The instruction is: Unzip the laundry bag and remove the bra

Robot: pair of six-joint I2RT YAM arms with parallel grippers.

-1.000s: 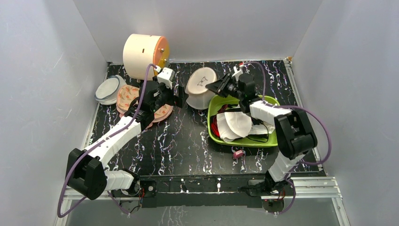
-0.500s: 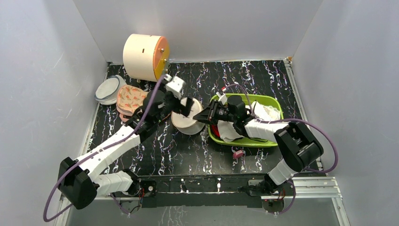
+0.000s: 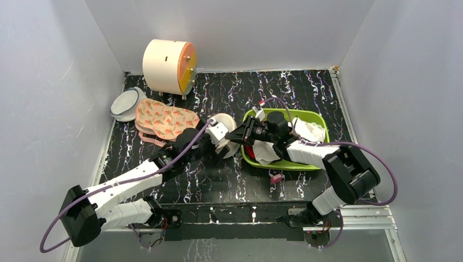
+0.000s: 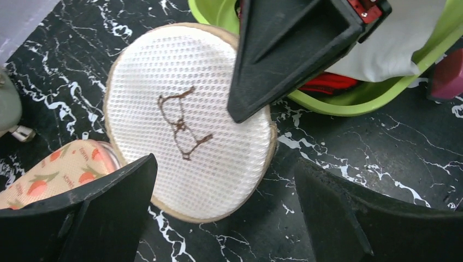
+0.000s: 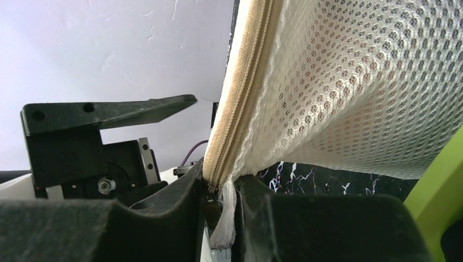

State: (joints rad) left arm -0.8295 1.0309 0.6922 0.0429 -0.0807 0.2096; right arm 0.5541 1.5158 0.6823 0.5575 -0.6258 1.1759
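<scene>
We see the laundry bag (image 4: 185, 147) as white open-weave mesh cloth, soft and matt. Its zipper (image 5: 240, 93) sits in beige woven tape. The surface (image 4: 382, 164) is smooth black with white marble veining and a faint sheen. The tub (image 4: 349, 101) is glossy lime-green plastic. The left tool (image 4: 223, 164) and right tool (image 5: 218, 196) look like matt black plastic, slightly grainy. The pouch (image 4: 60, 174) is printed matt cloth.

No legible txt — only a dark bra-outline sign on laundry bag (image 4: 185, 147); pouch (image 4: 60, 166) print too blurry.
</scene>
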